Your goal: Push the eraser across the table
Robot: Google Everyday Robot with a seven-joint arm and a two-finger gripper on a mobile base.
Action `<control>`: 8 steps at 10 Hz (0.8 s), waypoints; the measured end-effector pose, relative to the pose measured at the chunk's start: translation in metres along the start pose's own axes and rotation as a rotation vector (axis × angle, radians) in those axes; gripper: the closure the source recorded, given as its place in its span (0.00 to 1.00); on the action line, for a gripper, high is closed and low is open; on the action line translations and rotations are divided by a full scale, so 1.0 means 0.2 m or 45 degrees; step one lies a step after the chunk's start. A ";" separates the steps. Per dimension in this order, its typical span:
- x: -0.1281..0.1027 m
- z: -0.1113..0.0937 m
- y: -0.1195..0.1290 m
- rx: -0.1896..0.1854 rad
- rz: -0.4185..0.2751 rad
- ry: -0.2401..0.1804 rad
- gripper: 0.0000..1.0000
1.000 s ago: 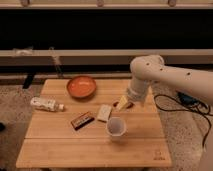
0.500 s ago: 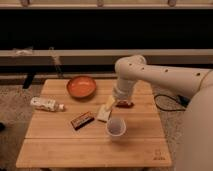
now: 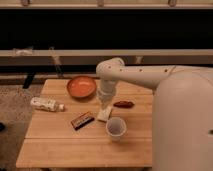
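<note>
- Nearest me, the cup (image 3: 116,127) stands on the table (image 3: 65,147).
- The eraser (image 3: 82,120) lies mid-table, just left of the cup; I judge the push is not yet begun.
- Beyond, the gripper (image 3: 105,102) hangs over the pale block (image 3: 104,115), apart from the eraser; I cannot tell its state.

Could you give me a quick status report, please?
Gripper well above the beige block, beside the eraser. Eraser flat on table, apart from gripper. Cup close by the block.

no legible text, end effector (image 3: 104,106) above table (image 3: 75,145)
</note>
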 end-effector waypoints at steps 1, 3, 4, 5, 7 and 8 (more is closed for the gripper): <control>-0.04 0.07 0.01 0.003 -0.013 0.015 0.95; -0.09 0.14 0.04 0.003 -0.032 0.027 1.00; -0.11 0.15 0.04 0.004 -0.035 0.031 1.00; -0.12 0.16 0.06 0.006 -0.044 0.033 1.00; -0.13 0.18 0.09 0.015 -0.073 0.042 1.00; -0.14 0.21 0.11 0.019 -0.087 0.050 1.00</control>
